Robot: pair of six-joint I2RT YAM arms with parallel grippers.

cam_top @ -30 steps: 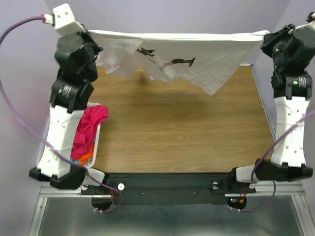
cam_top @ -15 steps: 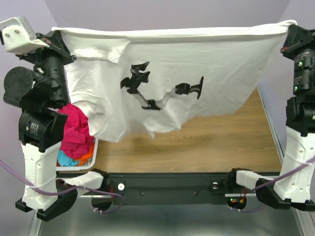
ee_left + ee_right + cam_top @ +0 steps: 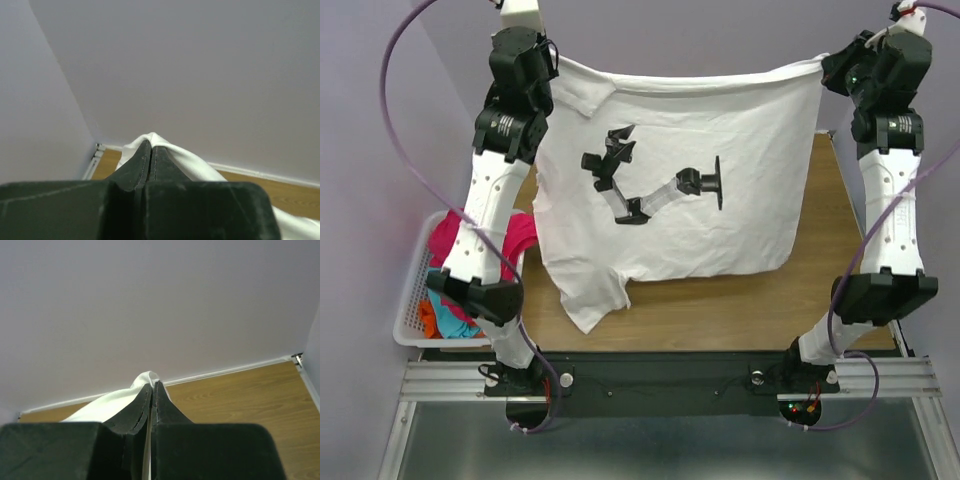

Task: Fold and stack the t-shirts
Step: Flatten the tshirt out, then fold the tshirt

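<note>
The large white t-shirt (image 3: pixel 720 225) with a black printed figure hangs stretched in the air between my two grippers. My left gripper (image 3: pixel 556 62) is shut on its upper left corner; the cloth shows over its tips in the left wrist view (image 3: pixel 172 152). My right gripper (image 3: pixel 823 66) is shut on its upper right corner; the cloth shows in the right wrist view (image 3: pixel 112 402). The shirt's lower edge hangs over the wooden table (image 3: pixel 740 300). A magenta-pink shirt (image 3: pixel 455 245), a cyan one (image 3: pixel 445 312) and an orange one (image 3: pixel 426 318) lie bunched in the basket.
The white lattice basket (image 3: pixel 412 290) stands at the table's left edge beside my left arm. A purple wall runs behind the table. The black base rail (image 3: pixel 660 372) lies along the near edge.
Both arms have swung inward and away from the camera with the white shirt. The shirt now hangs flatter and narrower, its print fully facing the camera. The basket is now uncovered.
</note>
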